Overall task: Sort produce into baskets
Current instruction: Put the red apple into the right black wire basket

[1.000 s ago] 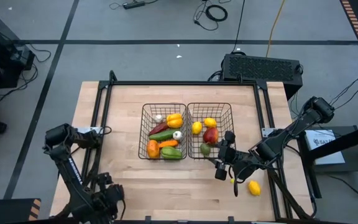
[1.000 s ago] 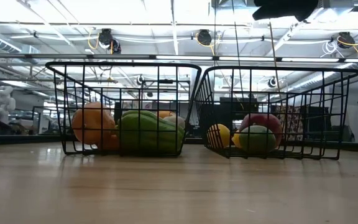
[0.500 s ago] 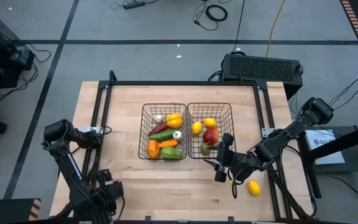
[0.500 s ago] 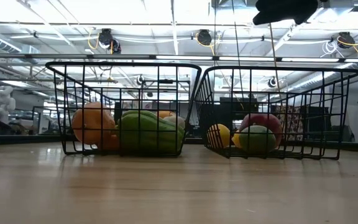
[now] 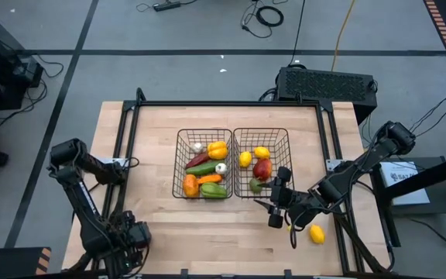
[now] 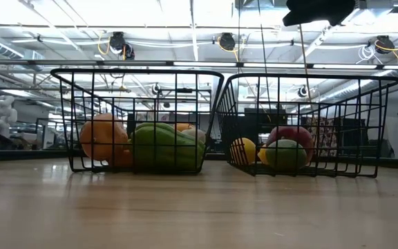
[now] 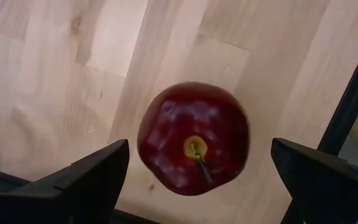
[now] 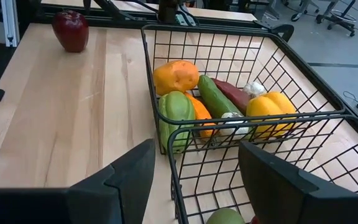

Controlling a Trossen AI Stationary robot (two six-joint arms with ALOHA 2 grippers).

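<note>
Produce: most pieces already lie in the two black wire baskets at table centre, which stand side by side and just touch at their upper rims in the low view.

Left basket (image 5: 180,163): yellow pepper (image 5: 217,149), green cucumber (image 5: 201,168), orange pepper (image 5: 190,185), green pepper (image 5: 214,191), two garlic bulbs; a dark red piece lies beside the cucumber.

Right basket (image 5: 288,155): two lemons (image 5: 245,159), a red mango (image 5: 262,167), a green piece at the near corner.

Loose produce: one lemon (image 5: 316,233) on the bare wood (image 5: 153,124) near the right front corner of the table, well apart from the baskets. A red apple (image 7: 193,138) lies stem-up on the wood at the left front of the table, directly under the left wrist camera.

Left gripper (image 7: 197,180): poised above that apple, fingers spread wide to either side of it, not touching it, nothing held.

Right gripper (image 5: 284,184): hovers over the near edge of the right basket, between the basket and the loose lemon. Jaws partly apart; a green piece seen between the fingers (image 8: 129,174) at the bottom of the right wrist view. In the low view its dark body shows above the right basket rim.
</note>
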